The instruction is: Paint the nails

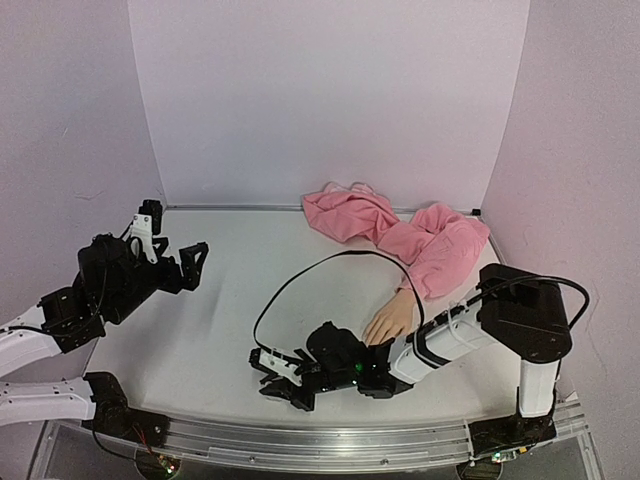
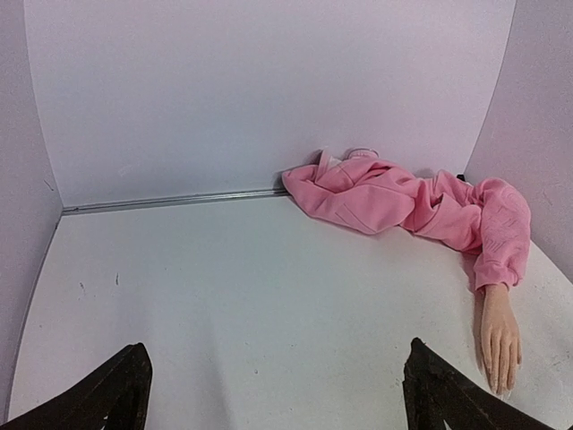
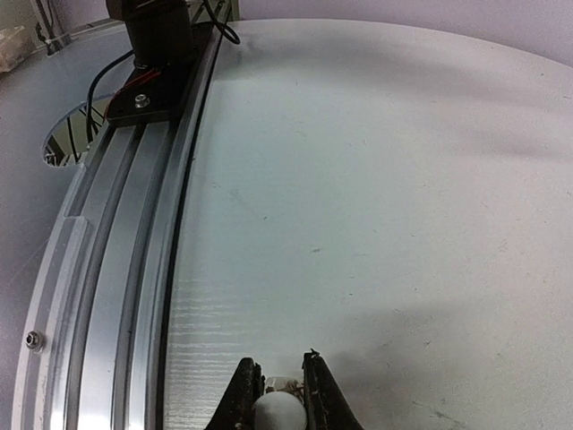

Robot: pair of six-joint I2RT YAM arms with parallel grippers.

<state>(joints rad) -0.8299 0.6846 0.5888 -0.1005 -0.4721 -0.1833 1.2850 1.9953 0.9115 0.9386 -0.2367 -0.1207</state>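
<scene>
The right gripper (image 3: 279, 374) is pinched onto a small bottle (image 3: 277, 410). Only the bottle's rounded white cap shows between the two dark fingers. The gripper sits low over the table (image 1: 250, 290), close to the near edge and about midway along it, pointing towards the left side. Just beside it runs the metal rail (image 3: 116, 269) that borders the near edge. Farther along that rail a black arm base (image 3: 157, 54) is bolted down. The right arm lies stretched along the near edge from its post at the near right corner.

Just behind that arm's wrist lies the mannequin hand (image 1: 388, 322). It is palm down on the table, right of the middle, with its fingers towards the near edge. The nails (image 2: 498, 381) are at its fingertips and are too small to make out one by one. The wrist runs into a pink hoodie (image 1: 420, 240), which is heaped from the right edge to the middle of the far edge. A black cable (image 1: 332, 257) loops over the table between the hoodie and the right arm.

The left gripper (image 1: 172, 240) is spread wide and held over the left edge of the table. It faces across towards the hoodie in the far right corner.
</scene>
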